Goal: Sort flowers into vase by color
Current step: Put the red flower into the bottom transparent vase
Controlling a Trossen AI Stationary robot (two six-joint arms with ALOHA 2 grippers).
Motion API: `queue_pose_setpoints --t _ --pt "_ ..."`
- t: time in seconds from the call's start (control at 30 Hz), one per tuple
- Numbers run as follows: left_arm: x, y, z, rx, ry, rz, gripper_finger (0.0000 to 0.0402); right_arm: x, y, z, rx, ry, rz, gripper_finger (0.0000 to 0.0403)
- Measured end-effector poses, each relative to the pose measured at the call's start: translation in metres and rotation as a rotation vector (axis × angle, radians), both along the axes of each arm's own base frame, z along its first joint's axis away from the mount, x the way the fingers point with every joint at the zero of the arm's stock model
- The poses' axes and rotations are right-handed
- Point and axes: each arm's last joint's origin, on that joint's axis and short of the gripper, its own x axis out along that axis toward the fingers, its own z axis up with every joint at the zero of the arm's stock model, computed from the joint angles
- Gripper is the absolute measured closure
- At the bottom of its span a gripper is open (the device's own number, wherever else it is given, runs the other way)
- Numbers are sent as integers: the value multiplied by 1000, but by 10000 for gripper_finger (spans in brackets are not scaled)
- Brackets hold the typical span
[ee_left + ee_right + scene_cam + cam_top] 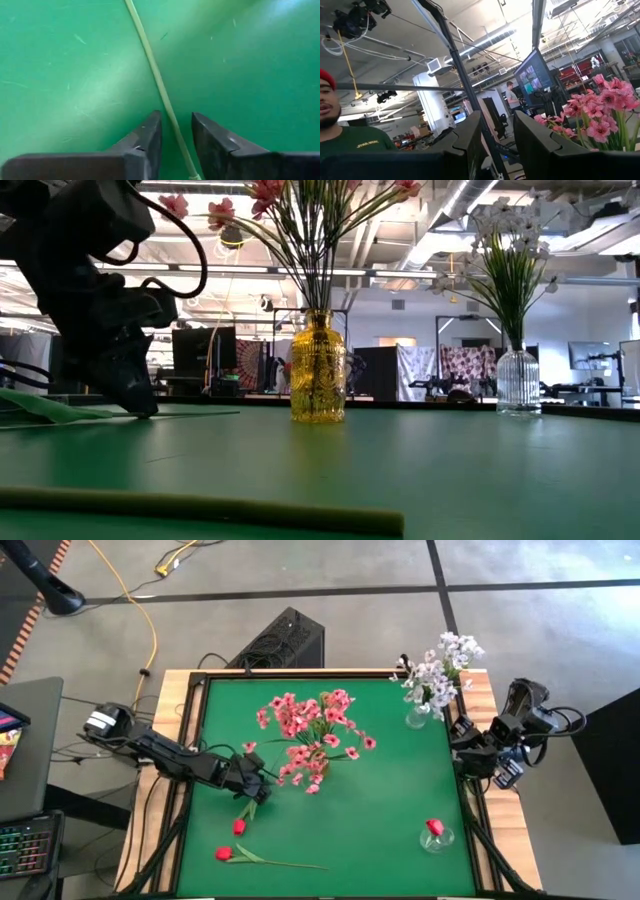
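My left gripper (258,790) is low over the green mat, open. In the left wrist view its fingers (176,117) stand on either side of a thin green stem (150,55) that lies flat on the mat. That stem belongs to a red flower whose bud (239,827) points toward the near edge. A second red flower (224,853) lies near the near left corner. Pink flowers (310,730) stand in a yellow vase (318,370), and white flowers (440,665) in a clear vase (518,380). One red bud sits in a small glass vase (435,832). My right gripper (497,125) waits open at the right edge.
The second red flower's long stem (200,505) lies across the near part of the mat. A wooden frame (170,760) borders the mat. A black box (285,640) and cables lie on the floor beyond the far edge. A person (340,130) shows in the right wrist view.
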Motion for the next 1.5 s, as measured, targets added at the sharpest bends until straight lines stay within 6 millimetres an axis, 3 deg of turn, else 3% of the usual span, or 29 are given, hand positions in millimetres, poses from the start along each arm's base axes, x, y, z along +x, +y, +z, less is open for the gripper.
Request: queue_pose_setpoints --t 0.2,0.4,0.5,0.67,0.83,0.97,1.2,1.33,1.5 --pt "0 0 4 50 44 -29 391 0 0 0 -2 1 0 262" --pt "-1 7 22 97 109 -45 400 0 0 -1 -7 6 0 262" --pt "-4 15 49 189 103 -35 401 0 1 -1 -12 9 1 262" --pt "-30 37 107 384 133 29 401 1 1 -2 -17 13 1 262" --pt "-73 59 161 511 180 146 401 1 1 -2 -17 13 1 262" --pt "-107 72 193 538 173 278 401 1 1 -2 -17 13 1 262" --pt "-132 80 244 497 -82 460 401 1 1 -2 -17 12 2 262" --pt "-131 80 282 485 -345 463 401 1 1 1 -59 5 -20 262" --pt "-126 80 336 538 -682 418 401 4 5 22 -228 -31 -111 262"
